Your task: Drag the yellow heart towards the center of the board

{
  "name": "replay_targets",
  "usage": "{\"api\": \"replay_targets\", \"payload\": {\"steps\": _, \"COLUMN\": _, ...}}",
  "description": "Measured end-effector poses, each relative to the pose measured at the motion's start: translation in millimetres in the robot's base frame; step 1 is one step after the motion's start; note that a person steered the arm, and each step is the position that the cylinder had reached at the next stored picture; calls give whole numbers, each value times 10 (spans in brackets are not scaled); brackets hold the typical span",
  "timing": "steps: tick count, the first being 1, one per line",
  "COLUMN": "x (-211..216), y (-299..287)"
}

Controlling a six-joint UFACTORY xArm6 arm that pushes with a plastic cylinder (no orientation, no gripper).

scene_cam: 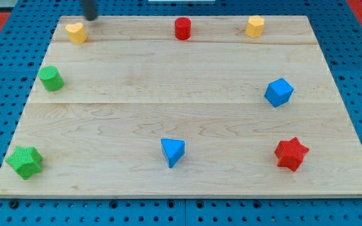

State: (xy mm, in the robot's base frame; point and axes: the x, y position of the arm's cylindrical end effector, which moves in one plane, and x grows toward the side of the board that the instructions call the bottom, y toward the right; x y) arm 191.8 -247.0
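Note:
The yellow heart (75, 32) lies near the board's top left corner. My tip (90, 17) stands just above and to the right of it, close to the board's top edge, a small gap apart from the heart. The rod rises out of the view's top. The wooden board (187, 81) fills most of the view.
A red cylinder (182, 28) and a yellow hexagonal block (254, 26) sit along the top edge. A green cylinder (51, 78) and a green star (24, 161) are at the left. A blue cube (279, 92), a blue triangular block (172, 151) and a red star (291, 153) lie right and below.

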Motion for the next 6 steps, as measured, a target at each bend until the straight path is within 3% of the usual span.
{"api": "replay_targets", "payload": {"steps": 1, "x": 153, "y": -553}}
{"api": "replay_targets", "payload": {"steps": 2, "x": 583, "y": -144}}
{"api": "replay_targets", "payload": {"steps": 4, "x": 412, "y": 53}}
{"api": "replay_targets", "payload": {"steps": 6, "x": 1452, "y": 1401}}
